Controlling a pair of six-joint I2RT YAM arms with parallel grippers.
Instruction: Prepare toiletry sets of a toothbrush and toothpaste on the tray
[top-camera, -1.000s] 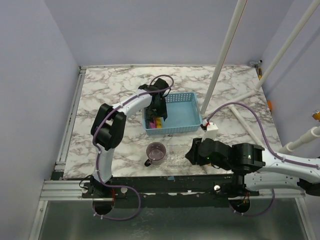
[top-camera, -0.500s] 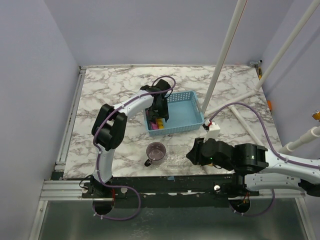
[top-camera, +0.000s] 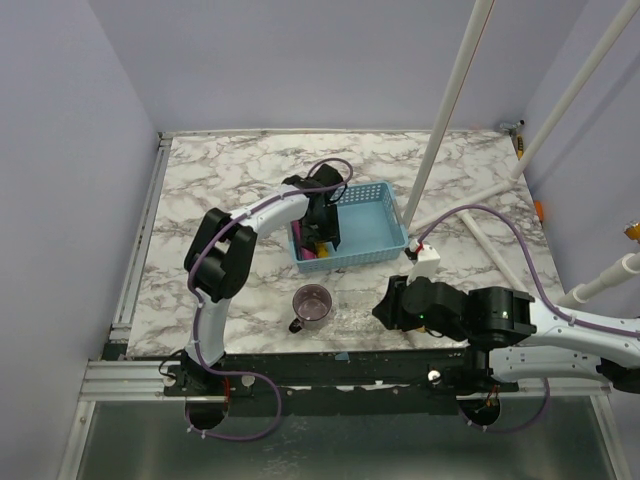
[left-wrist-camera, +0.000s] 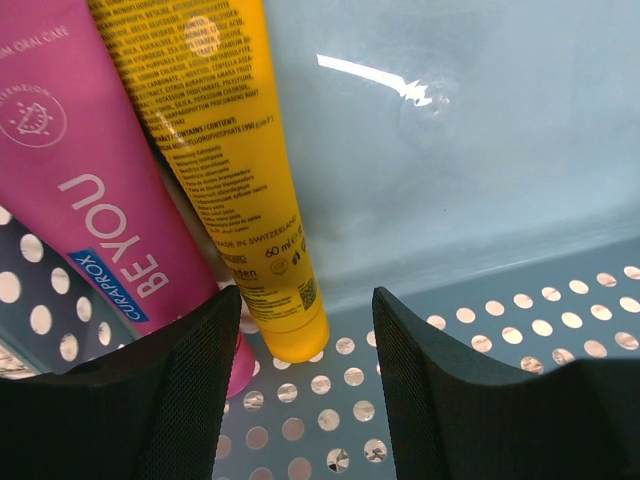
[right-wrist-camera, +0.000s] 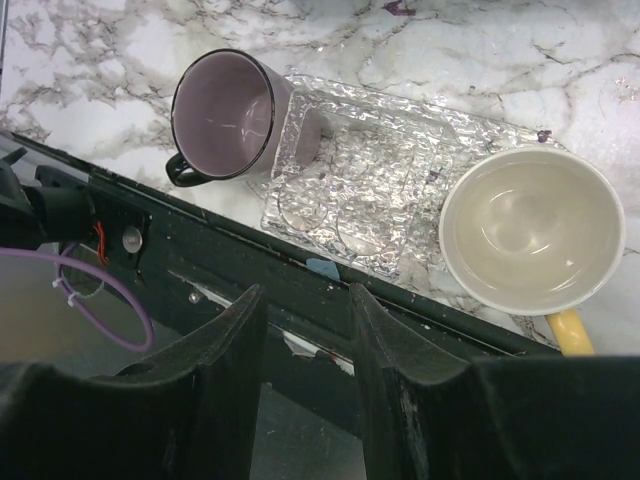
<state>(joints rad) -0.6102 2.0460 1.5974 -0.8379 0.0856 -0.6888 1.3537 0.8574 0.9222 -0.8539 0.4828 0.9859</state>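
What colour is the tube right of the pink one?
Yellow tube, dark print; best in the left wrist view.

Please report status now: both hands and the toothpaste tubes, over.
Left hand open, in blue basket, over yellow tube, pink tube beside. Right hand open, empty, above clear tray. Purple mug, cream mug at tray ends.

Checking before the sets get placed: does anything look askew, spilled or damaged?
Nothing is spilled or broken. The cream mug stands right at the table's near edge, at the clear tray's end. The pink tube and yellow tube lie side by side in the blue basket.
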